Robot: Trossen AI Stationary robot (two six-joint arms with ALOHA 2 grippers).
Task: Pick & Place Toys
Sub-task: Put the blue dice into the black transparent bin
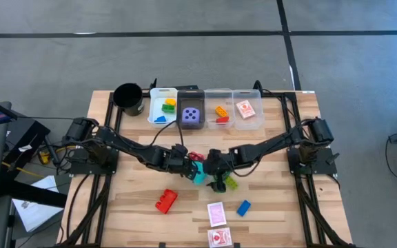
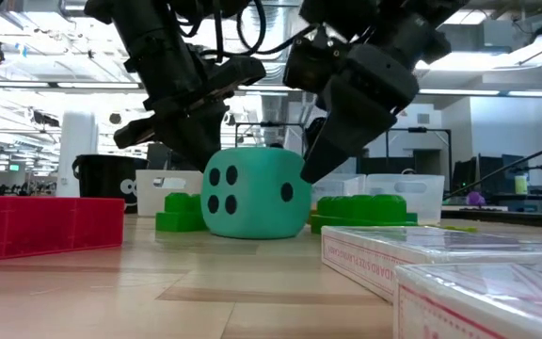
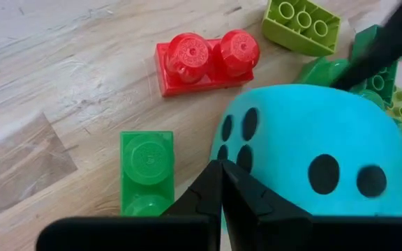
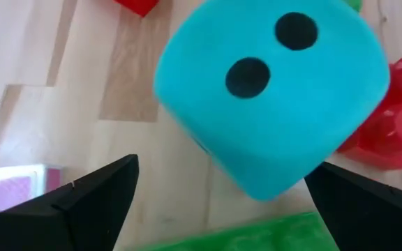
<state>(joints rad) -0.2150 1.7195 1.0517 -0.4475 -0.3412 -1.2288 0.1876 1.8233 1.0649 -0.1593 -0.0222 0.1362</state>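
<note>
On wood-grain table (image 1: pixel 129 207), soft rounded cyan die (image 2: pixel 255 193)

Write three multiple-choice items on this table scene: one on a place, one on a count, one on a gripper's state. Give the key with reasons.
1. Where does the purple die lie?
A. In a bin
B. On the bare table
C. In the black cup

2. How many pips show on the cyan die face turned to the low view's left?
A. Two
B. Four
C. Six

3. How do the right gripper fingers stand?
A. Shut on a card
B. Shut on nothing
C. Open, either side of the cyan die

Key: 1 A, the high view shows it inside the dark bin; 2 B, four dark dots show there; 3 C, its fingers stand wide apart in the right wrist view.
</note>
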